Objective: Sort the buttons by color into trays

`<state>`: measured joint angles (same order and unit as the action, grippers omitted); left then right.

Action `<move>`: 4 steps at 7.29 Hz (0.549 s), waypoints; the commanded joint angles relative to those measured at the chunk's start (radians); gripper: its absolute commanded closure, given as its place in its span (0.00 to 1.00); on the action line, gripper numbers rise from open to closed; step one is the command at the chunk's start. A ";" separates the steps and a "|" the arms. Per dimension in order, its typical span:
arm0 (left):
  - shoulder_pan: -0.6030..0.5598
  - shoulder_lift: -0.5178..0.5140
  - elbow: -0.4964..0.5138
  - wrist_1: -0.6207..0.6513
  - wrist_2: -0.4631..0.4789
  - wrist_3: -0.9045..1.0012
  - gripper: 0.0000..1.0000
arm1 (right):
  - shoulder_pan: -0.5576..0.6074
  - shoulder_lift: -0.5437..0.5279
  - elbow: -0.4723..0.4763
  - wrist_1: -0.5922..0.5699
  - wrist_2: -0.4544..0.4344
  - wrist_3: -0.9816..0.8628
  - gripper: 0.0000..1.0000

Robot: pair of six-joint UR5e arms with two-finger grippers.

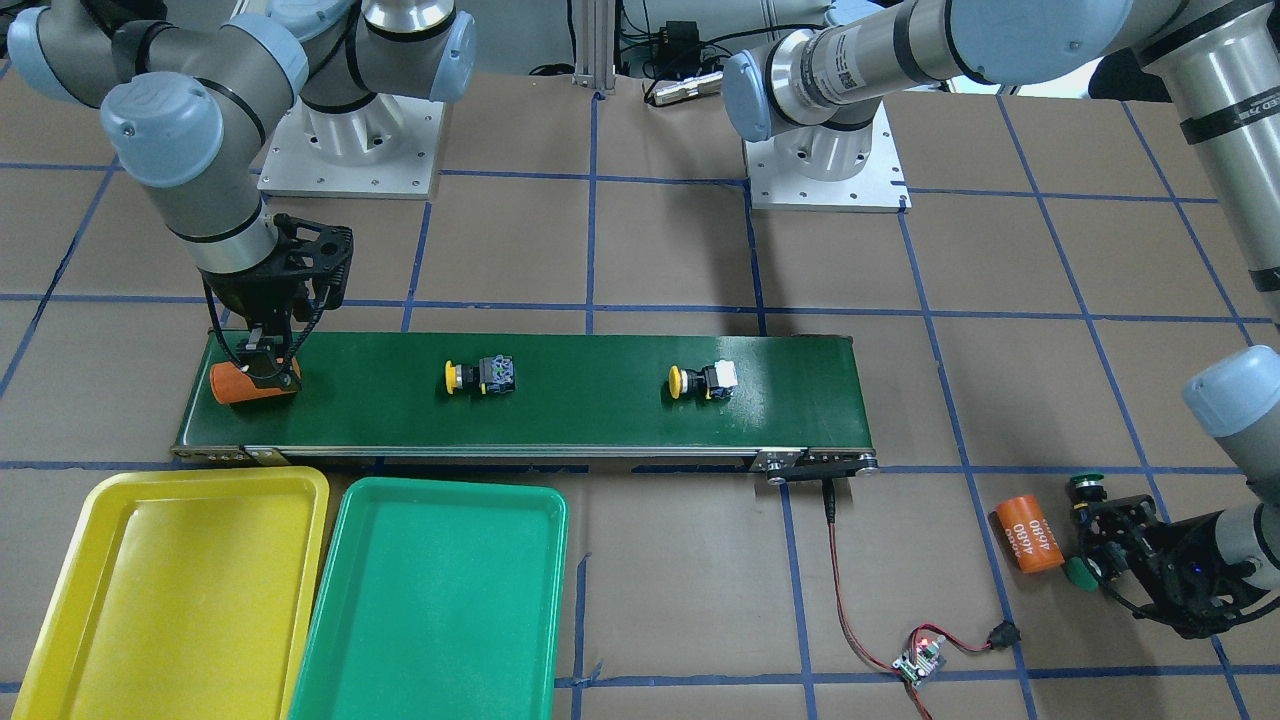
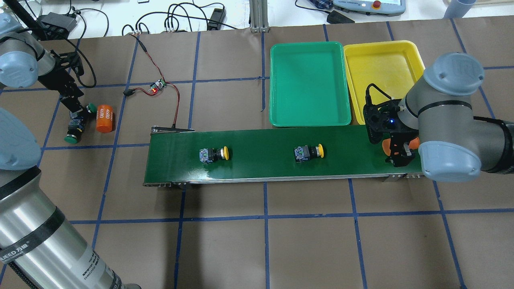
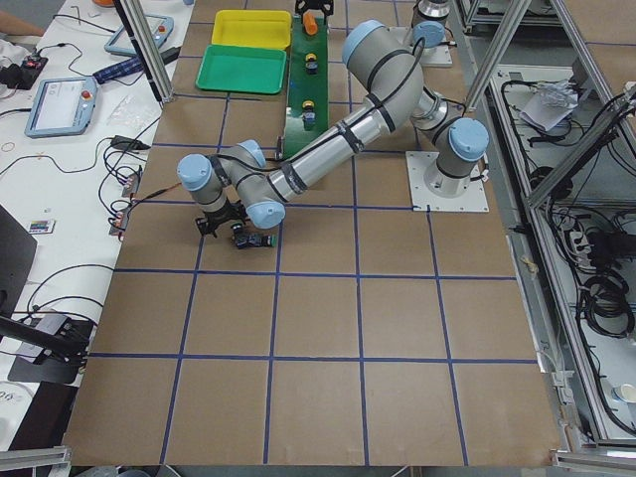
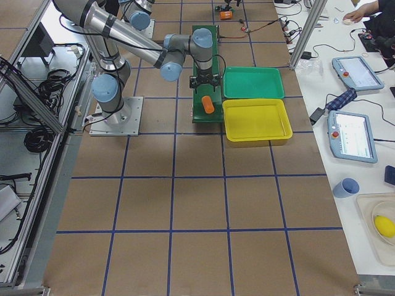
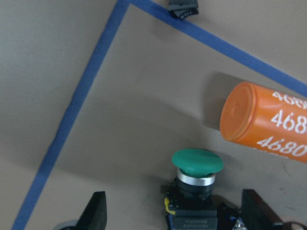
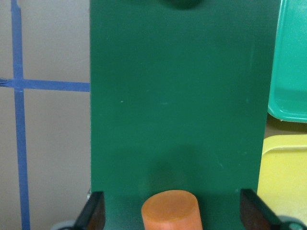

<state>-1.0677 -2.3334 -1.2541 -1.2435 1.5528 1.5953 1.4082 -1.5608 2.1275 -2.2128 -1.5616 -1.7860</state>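
While a yellow button point(image 1: 480, 376) and a second yellow button point(image 1: 703, 381) lie on the conveyor belt point(image 1: 590, 410), the right end effector point(image 1: 265, 360) hangs spread astride an orange cylinder point(image 6: 170, 211). Closing there would likely carry a non-button toward the yellow tray point(image 1: 180, 600). The left end effector point(image 5: 175, 218), also spread, brackets a green button point(image 5: 196, 165) on the counter point(image 1: 700, 250). The 4680 cylinder point(image 5: 264, 122) just beside it could get knocked rolling.

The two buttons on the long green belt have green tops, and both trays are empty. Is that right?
Not quite. The two buttons on the belt have yellow tops, not green; the exterior front-facing view shows it. The yellow tray and the green tray are indeed empty.
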 commanded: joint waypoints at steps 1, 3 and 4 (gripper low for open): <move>0.003 -0.003 -0.010 -0.005 0.000 -0.023 0.00 | 0.002 0.002 -0.006 0.005 0.005 0.000 0.00; 0.000 -0.003 -0.045 0.007 -0.002 -0.083 0.23 | 0.027 0.007 -0.040 0.013 0.003 0.028 0.00; 0.002 -0.001 -0.045 0.012 -0.002 -0.083 0.66 | 0.037 0.002 -0.046 0.018 0.003 0.028 0.00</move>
<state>-1.0668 -2.3362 -1.2918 -1.2375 1.5514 1.5235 1.4312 -1.5567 2.0947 -2.2010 -1.5581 -1.7654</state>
